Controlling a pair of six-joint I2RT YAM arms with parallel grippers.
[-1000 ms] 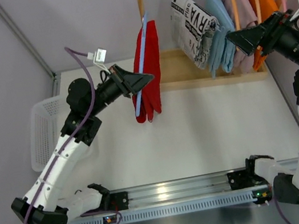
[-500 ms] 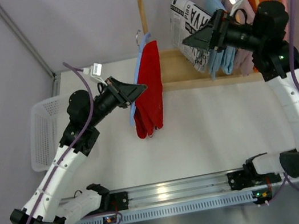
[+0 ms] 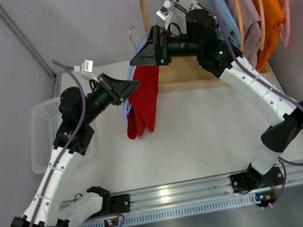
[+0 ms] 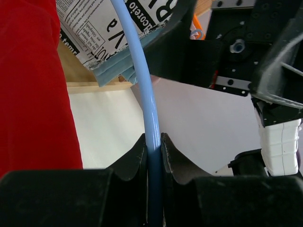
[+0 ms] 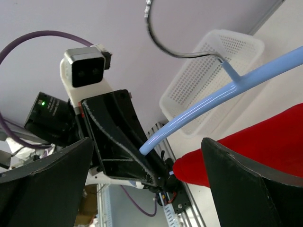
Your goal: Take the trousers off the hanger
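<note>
**Handover above the tabletop.** The left tool [image 3: 132, 85] is clamped shut on a bar of the light-blue hanger [image 4: 142, 80]. It holds the hanger clear of the wooden rack [image 3: 192, 77] and above the tabletop [image 3: 213, 132].

The red trousers [image 3: 140, 100] hang folded over that hanger. Seen from overhead, their long axis runs from 1 o'clock down to 7 o'clock. Whether the hems touch the tabletop cannot be told.

The right tool [image 3: 138, 62] sits just beside the top fold, its jaws spread wide and holding nothing. The cloth lies toward 6 o'clock from it. In its own wrist view the red fabric [image 5: 255, 146] shows low at 4 o'clock, under the hanger's blue arm [image 5: 208, 101]. With the left tool busy on the hanger, the right is the free one and the nearer to the fold. The coming handover likely depends on it closing on the bar rather than on cloth.

A second ago the right tool was at the far end of the rack, by the orange trousers [image 3: 269, 10]. It has since swung across toward 9 o'clock. The left arm has drawn the hanger toward 9 o'clock.
</note>
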